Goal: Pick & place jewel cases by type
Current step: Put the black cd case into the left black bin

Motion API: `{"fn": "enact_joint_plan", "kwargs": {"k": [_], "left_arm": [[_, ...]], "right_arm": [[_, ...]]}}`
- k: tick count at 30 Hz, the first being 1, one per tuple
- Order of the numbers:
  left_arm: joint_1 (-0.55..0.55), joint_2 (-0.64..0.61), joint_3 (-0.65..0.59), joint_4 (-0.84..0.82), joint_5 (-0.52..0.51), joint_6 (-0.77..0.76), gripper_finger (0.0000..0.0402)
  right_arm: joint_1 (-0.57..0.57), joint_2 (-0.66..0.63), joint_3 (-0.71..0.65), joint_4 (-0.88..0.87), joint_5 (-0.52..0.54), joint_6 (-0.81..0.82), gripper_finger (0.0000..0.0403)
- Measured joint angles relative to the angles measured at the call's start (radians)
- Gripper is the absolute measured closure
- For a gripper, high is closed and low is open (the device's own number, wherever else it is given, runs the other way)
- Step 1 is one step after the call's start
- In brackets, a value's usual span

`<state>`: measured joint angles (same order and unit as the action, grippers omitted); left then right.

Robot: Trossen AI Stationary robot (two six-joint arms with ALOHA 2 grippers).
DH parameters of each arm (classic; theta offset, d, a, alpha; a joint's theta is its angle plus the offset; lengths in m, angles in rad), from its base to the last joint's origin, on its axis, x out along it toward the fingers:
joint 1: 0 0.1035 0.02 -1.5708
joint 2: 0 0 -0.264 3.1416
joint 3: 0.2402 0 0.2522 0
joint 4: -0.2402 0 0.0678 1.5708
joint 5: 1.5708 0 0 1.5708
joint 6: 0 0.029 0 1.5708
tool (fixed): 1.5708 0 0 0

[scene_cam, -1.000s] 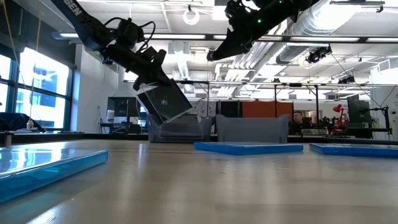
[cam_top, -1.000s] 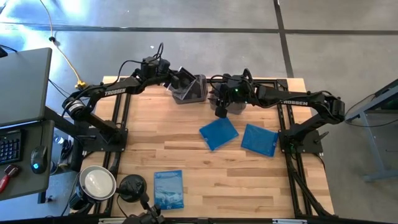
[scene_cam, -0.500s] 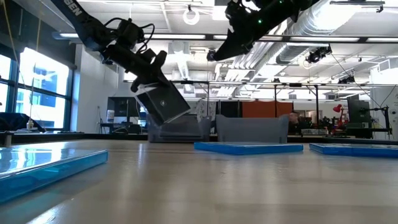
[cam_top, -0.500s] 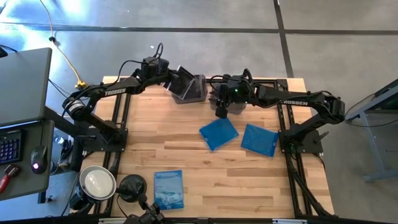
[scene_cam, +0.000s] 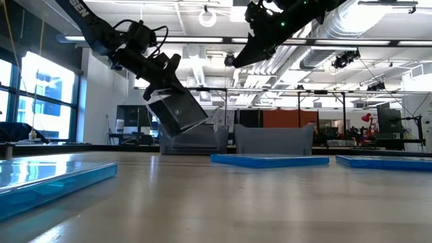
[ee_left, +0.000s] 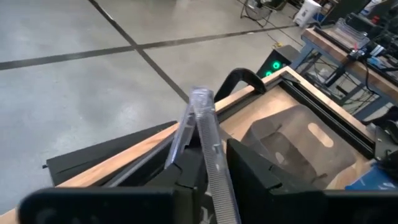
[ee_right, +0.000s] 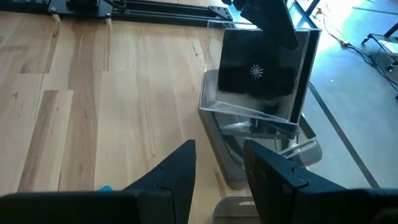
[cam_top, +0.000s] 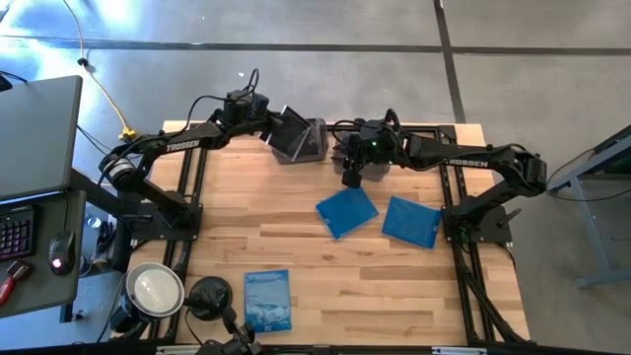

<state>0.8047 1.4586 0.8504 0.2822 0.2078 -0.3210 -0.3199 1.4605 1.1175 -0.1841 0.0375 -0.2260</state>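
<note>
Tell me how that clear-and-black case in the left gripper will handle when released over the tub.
The jewel case looks thin and rigid, so probably light and stiff. Held tilted by one edge in the left gripper, its glossy plastic may slip. Dropped into the tub, it could crack.

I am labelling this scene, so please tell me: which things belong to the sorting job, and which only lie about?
Job: clear case in left tool; blue case; second blue case; third blue case; left tub; right tub; right tool, open.
Lying about: round black disc; metal bowl; mouse.
</note>
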Motion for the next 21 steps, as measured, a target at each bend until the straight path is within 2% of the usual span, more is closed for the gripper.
{"fn": "enact_joint_plan", "kwargs": {"k": [8, 11, 16, 21], "left_arm": [[0.000, 0.000, -0.001, 0.013, 0.007, 0.005, 0.0248], [0.000, 0.000, -0.001, 0.001, -0.013, 0.036, 0.0227], [0.000, 0.000, -0.001, -0.065, -0.050, 0.138, 0.0221], [0.000, -0.001, -0.001, -0.076, -0.035, 0.186, 0.0221]], "right_arm": [[0.000, 0.000, 0.000, 0.000, 0.000, 0.000, 0.0272], [0.000, 0.000, 0.000, 0.000, 0.000, 0.003, 0.0272], [0.000, 0.000, 0.000, 0.001, 0.000, 0.021, 0.0272], [0.000, 0.000, 0.000, 0.009, 0.000, 0.016, 0.0272]]}}
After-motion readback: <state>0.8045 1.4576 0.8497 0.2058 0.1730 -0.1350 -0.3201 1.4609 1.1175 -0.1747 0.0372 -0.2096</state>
